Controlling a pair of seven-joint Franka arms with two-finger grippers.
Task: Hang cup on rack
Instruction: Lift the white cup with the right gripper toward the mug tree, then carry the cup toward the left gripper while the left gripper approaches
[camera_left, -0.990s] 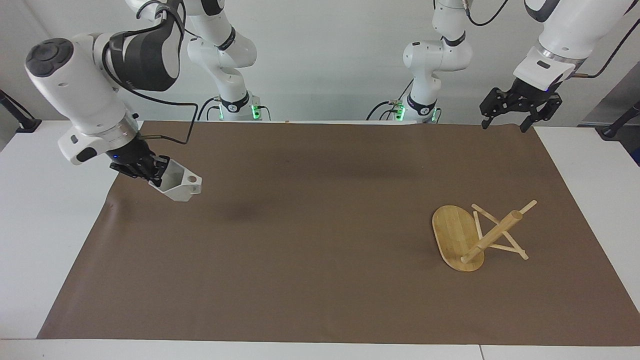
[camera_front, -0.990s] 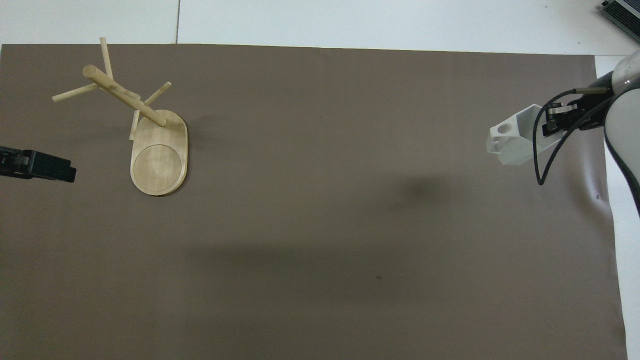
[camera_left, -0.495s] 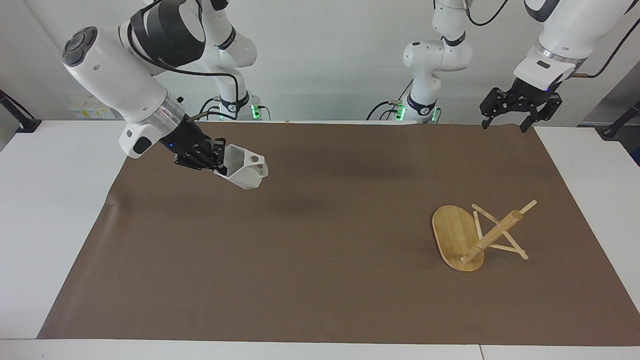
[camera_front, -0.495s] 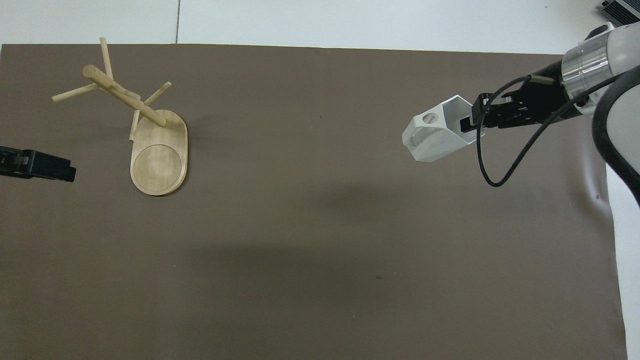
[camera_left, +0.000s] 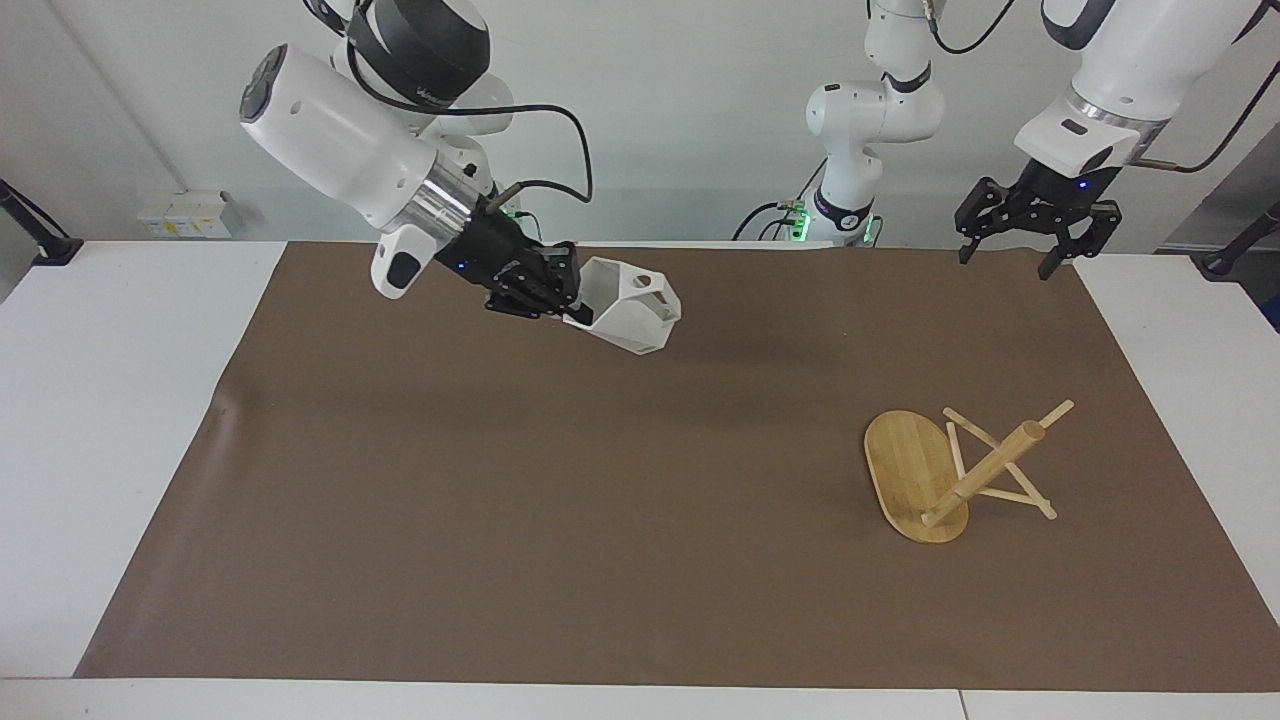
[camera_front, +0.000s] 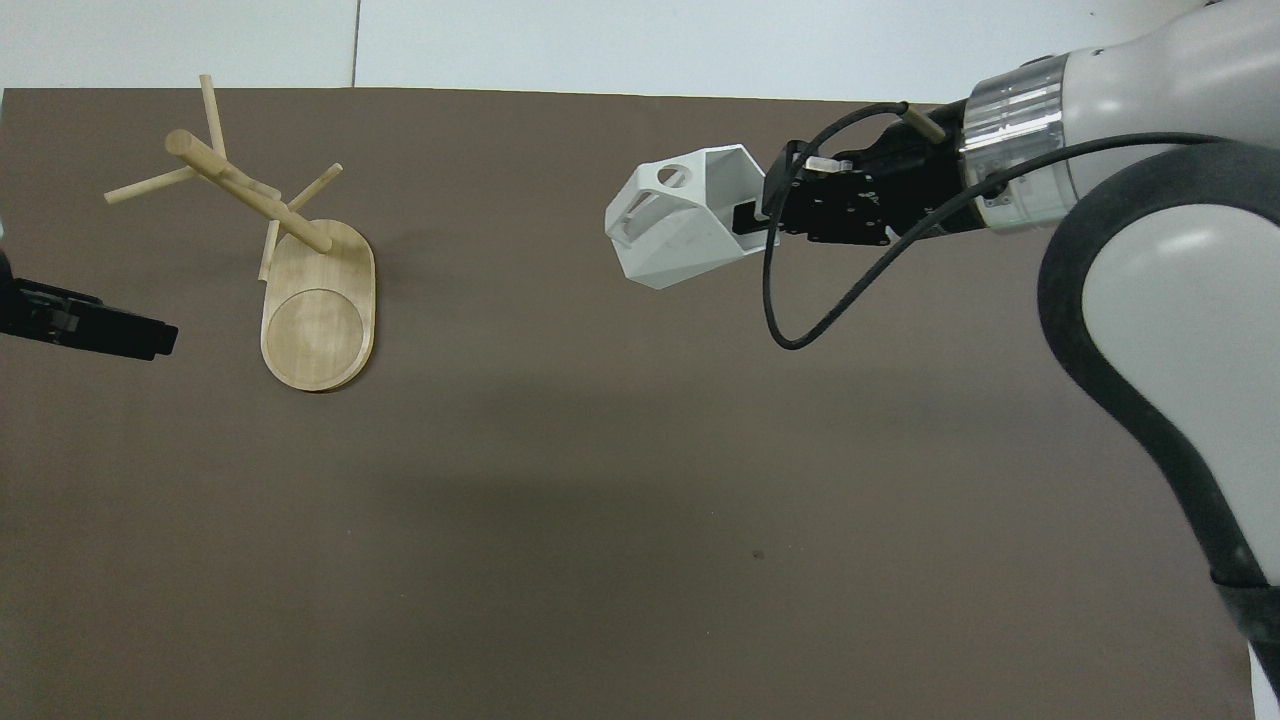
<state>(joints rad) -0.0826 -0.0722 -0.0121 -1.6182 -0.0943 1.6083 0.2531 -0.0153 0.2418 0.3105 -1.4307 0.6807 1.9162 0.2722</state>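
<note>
The right end effector (camera_left: 560, 300) is up in the air over the brown mat (camera_left: 560, 480), pinching the wall of the white cup (camera_left: 628, 308) at its rim, one finger inside the mouth and one outside. The cup hangs tipped on its side, sticking out from the end effector toward the left arm's end of the desk (camera_left: 90, 400), its blocky handle with the round hole turned upward (camera_front: 668, 178). The rack (camera_left: 955, 470) stands on the mat well apart from the right end effector and the cup, toward the left arm's end; its oval base (camera_front: 318, 320) lies flat, and no peg carries anything. The left end effector (camera_left: 1008, 232) waits in the air over the mat's edge at the left arm's end, its fingers spread wide and holding nothing.
</note>
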